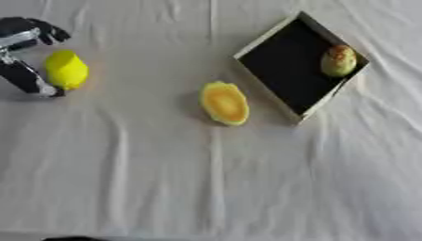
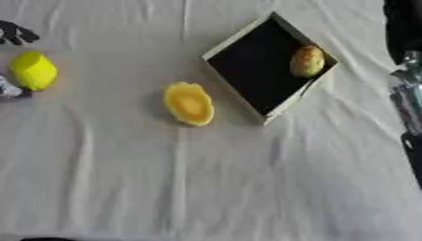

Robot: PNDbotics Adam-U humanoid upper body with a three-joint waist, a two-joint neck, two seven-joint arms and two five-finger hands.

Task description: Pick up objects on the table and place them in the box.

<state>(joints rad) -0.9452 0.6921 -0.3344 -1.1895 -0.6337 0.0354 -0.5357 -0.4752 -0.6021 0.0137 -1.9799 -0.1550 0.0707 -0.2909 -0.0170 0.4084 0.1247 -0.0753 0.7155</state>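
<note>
A bright yellow object [image 1: 66,69] lies on the white cloth at the far left. My left hand [image 1: 25,37] straddles it, with the fingers just above it and the thumb [image 1: 31,81] below and to its left, spread apart. An orange-yellow halved fruit [image 1: 223,102] lies near the middle, just left of the box. The box [image 1: 265,89] has a white rim and a black inside and sits askew at the upper right. A brownish-green fruit [image 1: 338,60] rests in its right corner. My right arm [image 2: 408,94] runs down the right edge in the right eye view; its hand is unclear.
A wrinkled white cloth [image 1: 214,179] covers the whole table, and its near half is bare cloth. A small dark shape [image 1: 74,238] shows at the bottom edge.
</note>
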